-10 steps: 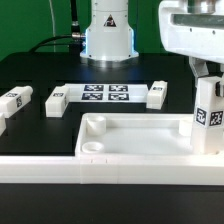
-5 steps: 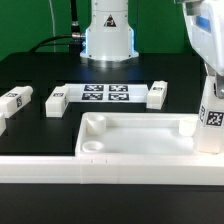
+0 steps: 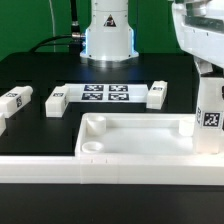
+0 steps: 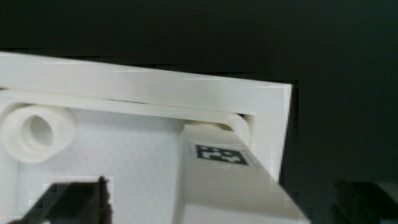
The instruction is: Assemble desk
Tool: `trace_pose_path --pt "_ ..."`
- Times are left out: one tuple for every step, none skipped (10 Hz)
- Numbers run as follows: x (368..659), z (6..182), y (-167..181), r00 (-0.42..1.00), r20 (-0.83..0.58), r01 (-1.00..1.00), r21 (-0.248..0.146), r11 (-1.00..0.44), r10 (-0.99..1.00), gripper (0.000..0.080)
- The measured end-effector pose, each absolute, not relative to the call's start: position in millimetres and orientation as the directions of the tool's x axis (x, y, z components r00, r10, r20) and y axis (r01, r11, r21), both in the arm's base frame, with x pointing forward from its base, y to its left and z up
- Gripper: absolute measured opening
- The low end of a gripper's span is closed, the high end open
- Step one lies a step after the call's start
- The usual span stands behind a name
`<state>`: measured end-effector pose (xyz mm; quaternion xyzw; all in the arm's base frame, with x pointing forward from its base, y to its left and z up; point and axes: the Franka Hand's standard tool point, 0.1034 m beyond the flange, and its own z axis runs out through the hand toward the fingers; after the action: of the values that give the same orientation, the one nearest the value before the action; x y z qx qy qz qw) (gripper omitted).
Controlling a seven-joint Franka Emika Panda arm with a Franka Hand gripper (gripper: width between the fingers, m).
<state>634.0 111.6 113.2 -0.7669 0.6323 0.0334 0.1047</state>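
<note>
The desk top [image 3: 130,160], a white tray with a raised rim, lies at the front of the black table. One white tagged leg [image 3: 208,115] stands upright at its corner on the exterior view's right. My gripper [image 3: 207,74] hangs over the top of that leg. In the wrist view the leg [image 4: 222,150] rises from the corner of the desk top [image 4: 160,85], next to a round socket [image 4: 36,130]. The gripper [image 4: 217,205] is open, and each dark finger [image 4: 71,200] stands clear of the leg's sides.
Four loose legs lie on the table behind the tray: two [image 3: 15,100] at the exterior view's left, one [image 3: 56,98] beside them and one [image 3: 157,94] toward the right. The marker board [image 3: 105,93] lies between them. The arm's base [image 3: 108,35] stands at the back.
The jaws have spread apart and let go of the upright leg, which stays standing at the tray's corner. The hand has shifted a little above it.
</note>
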Motion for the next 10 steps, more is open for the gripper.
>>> trace_pose_path --pt "633.9 112.8 111.6 0.265 -0.175 -0.961 -0.130 -0.245 -0.948 0.0641" --pt "633.9 112.6 111.5 0.316 -0.168 -0.945 -0.139 -0.295 -0.934 0.0647" --pt "633.7 112.3 111.5 0.401 -0.155 -0.913 -0.153 -0.379 -0.903 0.0647" --pt "633.6 112.0 111.4 0.465 -0.143 -0.882 -0.163 -0.442 -0.874 0.0648" --pt "632.5 111.1 110.8 0.531 -0.131 -0.845 -0.165 -0.509 -0.838 0.0648" --pt "628.0 109.3 107.5 0.660 -0.109 -0.751 -0.130 -0.648 -0.743 0.0648" --pt "630.3 110.8 106.9 0.739 -0.090 -0.674 -0.113 -0.730 -0.668 0.0648" --pt "632.4 112.1 105.1 0.836 -0.063 -0.549 -0.106 -0.829 -0.546 0.0648" --pt "634.6 113.0 103.9 0.905 -0.048 -0.426 -0.099 -0.899 -0.424 0.0648" --pt "637.6 114.7 103.5 0.946 -0.039 -0.323 -0.091 -0.942 -0.320 0.0648"
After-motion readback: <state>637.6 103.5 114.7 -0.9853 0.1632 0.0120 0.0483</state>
